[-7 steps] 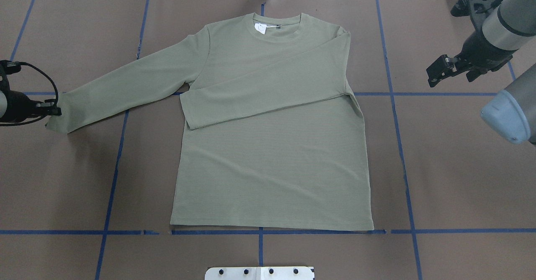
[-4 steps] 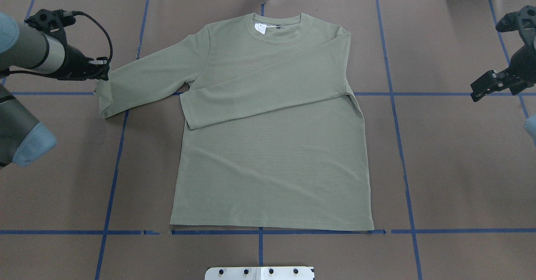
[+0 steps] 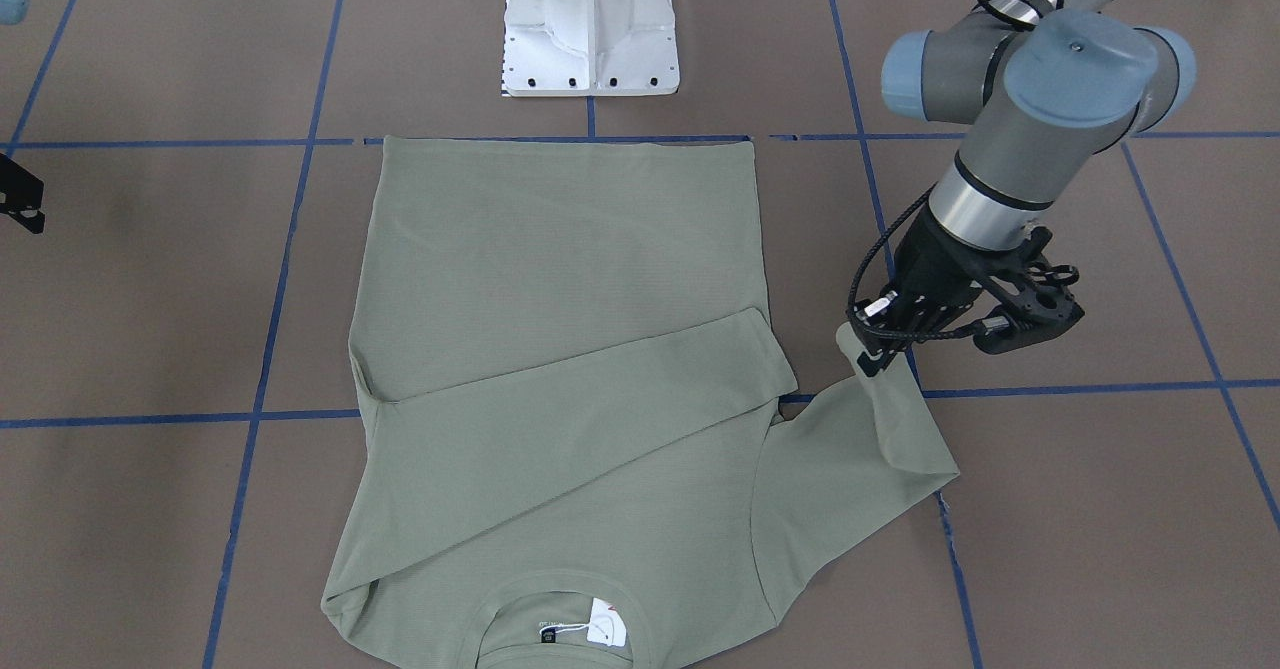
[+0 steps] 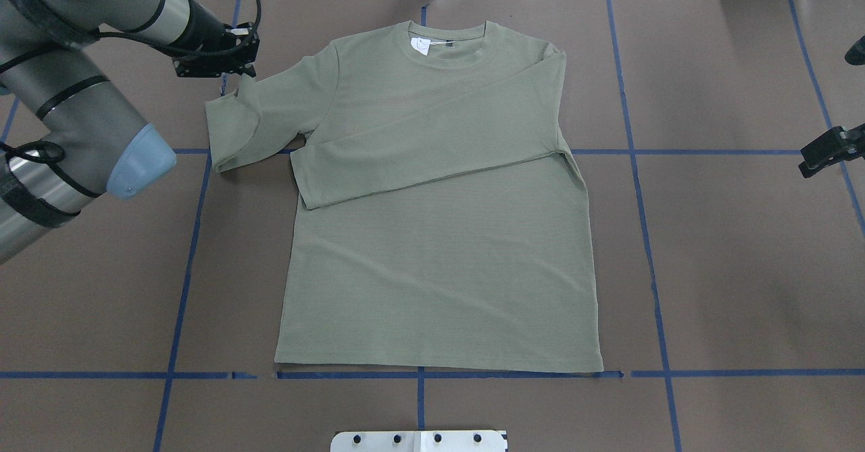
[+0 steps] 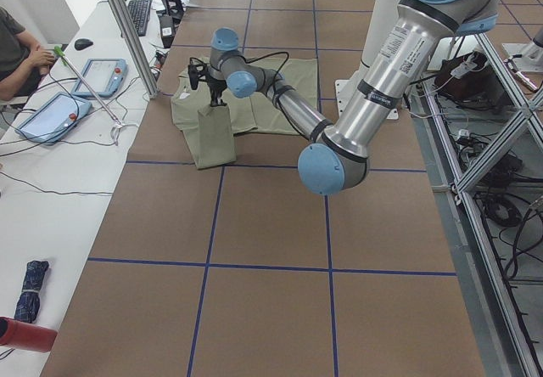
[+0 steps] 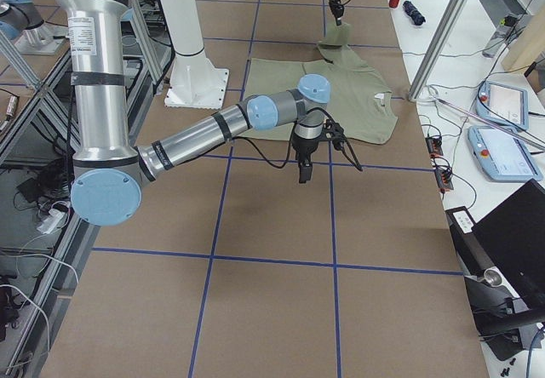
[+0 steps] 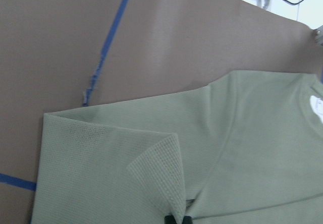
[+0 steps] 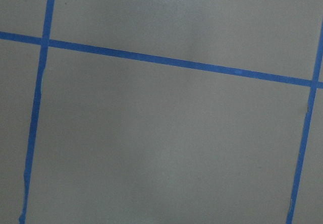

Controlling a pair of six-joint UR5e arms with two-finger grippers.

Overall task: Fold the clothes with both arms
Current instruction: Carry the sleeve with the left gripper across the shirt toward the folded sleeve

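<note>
Left claw [image 3: 870,359] is pinched tight on the cuff of the sage-green long-sleeved knit shirt [image 4: 439,249], holding that sleeve [image 4: 253,117] raised and doubled beneath it. The shirt's body lies flat on the brown paper-covered worktop [image 4: 730,269] just beside the claw. The other sleeve [image 4: 432,151] already lies across the chest. Left to do, I reckon: lay this sleeve over, then fold the body. Right claw [image 4: 821,149] hangs well apart from the cloth, and I cannot tell how far open it is.
</note>
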